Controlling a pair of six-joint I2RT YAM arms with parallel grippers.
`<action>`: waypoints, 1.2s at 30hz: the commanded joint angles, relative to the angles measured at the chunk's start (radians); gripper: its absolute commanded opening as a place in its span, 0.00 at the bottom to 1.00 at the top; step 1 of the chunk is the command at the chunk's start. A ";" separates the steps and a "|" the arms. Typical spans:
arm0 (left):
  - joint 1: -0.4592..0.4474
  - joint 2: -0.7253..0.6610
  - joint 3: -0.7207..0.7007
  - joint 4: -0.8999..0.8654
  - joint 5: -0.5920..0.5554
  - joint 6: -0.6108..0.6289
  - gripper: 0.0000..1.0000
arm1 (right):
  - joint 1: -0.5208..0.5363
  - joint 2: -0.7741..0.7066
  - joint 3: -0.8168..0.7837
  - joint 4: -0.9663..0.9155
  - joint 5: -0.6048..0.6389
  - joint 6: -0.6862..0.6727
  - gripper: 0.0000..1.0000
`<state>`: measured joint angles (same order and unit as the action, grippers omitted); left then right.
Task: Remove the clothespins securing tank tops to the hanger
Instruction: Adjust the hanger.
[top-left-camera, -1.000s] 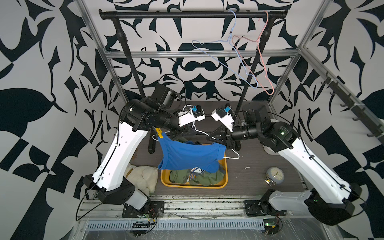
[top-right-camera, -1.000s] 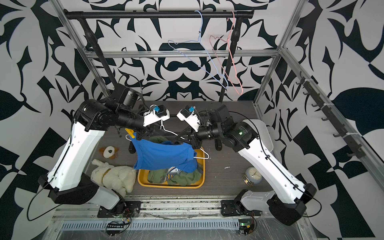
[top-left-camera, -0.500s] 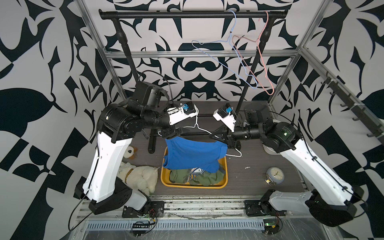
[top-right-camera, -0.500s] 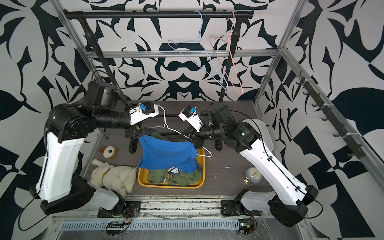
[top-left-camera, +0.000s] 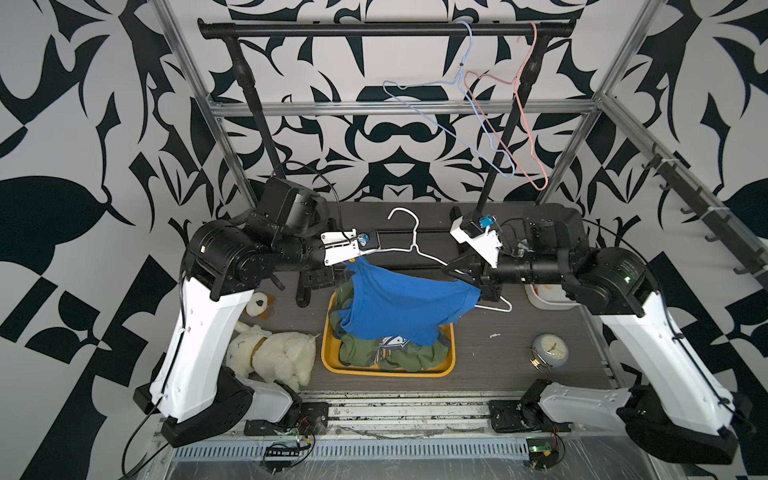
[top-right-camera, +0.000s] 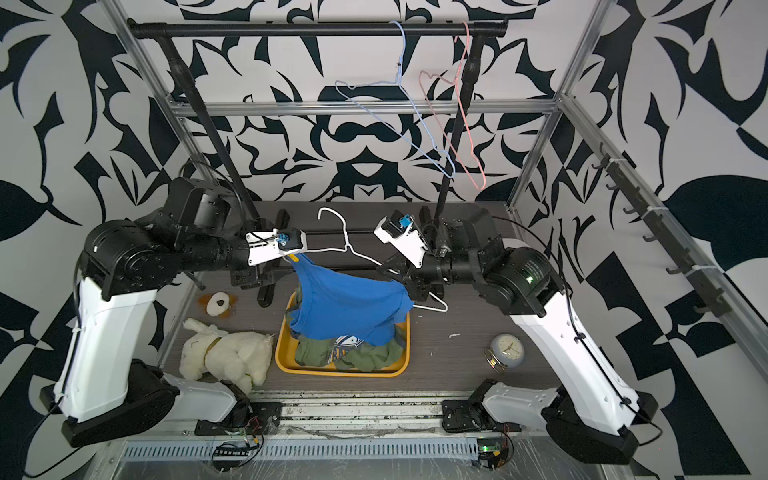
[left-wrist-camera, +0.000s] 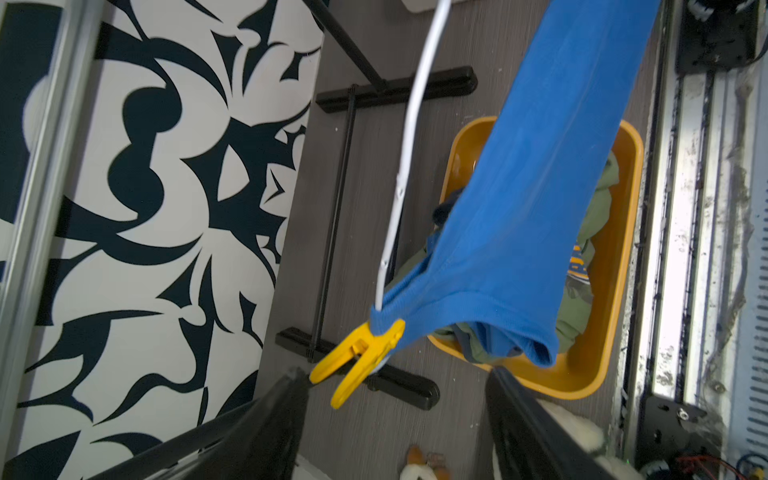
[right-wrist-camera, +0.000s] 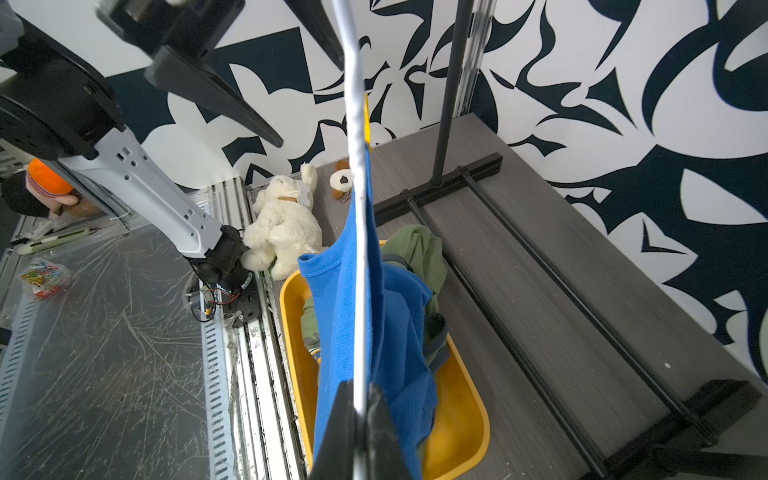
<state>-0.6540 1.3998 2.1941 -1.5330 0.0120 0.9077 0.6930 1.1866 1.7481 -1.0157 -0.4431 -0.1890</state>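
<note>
The tank top (top-left-camera: 399, 303) on the white hanger (right-wrist-camera: 356, 124) is plain bright blue; the clothespin (left-wrist-camera: 359, 359) on it is yellow. In the mustard-yellow tray (top-left-camera: 386, 371), the tank tops (top-left-camera: 357, 351) are olive green, one printed blue, white and orange. The surface (top-left-camera: 498, 361) is grey wood-grain; the walls (top-left-camera: 83, 124), black-and-white swirls.

Left arm (top-left-camera: 199, 332): white upper link rises steeply from its base, elbow bent, black forearm running level toward the centre. Left gripper (left-wrist-camera: 397, 376): jaws stand wide apart, black fingers (left-wrist-camera: 286, 399) splayed. Right arm (top-left-camera: 648, 345): mirrored pose, forearm level, reaching inward toward the left arm. Right gripper (right-wrist-camera: 360, 405): jaws closed tight on the wire of the white hanger (right-wrist-camera: 355, 124), pinching it from both sides.
</note>
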 joint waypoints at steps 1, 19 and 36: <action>0.002 0.013 0.003 -0.080 -0.065 0.094 0.75 | -0.004 -0.015 0.049 -0.046 0.044 -0.036 0.00; 0.002 0.081 0.001 -0.097 -0.028 0.205 0.93 | -0.004 0.020 0.145 -0.172 -0.002 -0.086 0.00; -0.022 0.127 0.000 -0.130 0.013 0.177 0.70 | -0.004 0.021 0.188 -0.204 -0.032 -0.098 0.00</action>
<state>-0.6701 1.5185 2.1941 -1.5978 0.0093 1.0863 0.6930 1.2247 1.8996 -1.2377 -0.4595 -0.2749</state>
